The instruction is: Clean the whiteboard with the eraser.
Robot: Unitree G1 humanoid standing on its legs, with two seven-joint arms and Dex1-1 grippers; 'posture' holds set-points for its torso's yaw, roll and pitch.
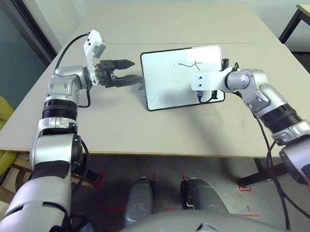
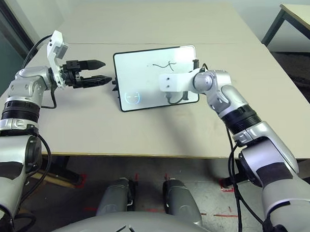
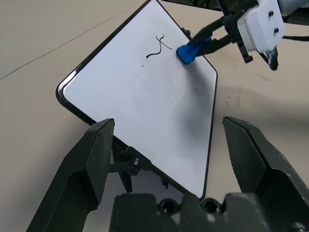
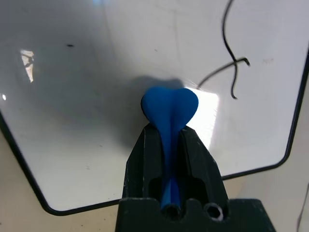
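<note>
Right wrist view: right hand (image 4: 170, 140) clamped on bright blue chunky eraser (image 4: 169, 108), over glossy black-framed whiteboard (image 1: 169, 82) on beige surface (image 1: 145, 126). Black squiggle (image 4: 229, 58) remains. Left hand (image 1: 124, 71) open, empty, beside board. Cleaning unfinished.

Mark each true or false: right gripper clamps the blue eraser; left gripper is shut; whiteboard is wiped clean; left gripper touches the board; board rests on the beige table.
1. The right gripper clamps the small blue bone-shaped eraser. True.
2. The left gripper is shut. False: its black fingers stand apart, with nothing between them.
3. The black-framed glossy whiteboard is wiped clean. False: a black pen squiggle remains.
4. The left gripper touches the board. False: it hangs beside the board's edge, apart from it.
5. The board rests on the beige table. True.
</note>
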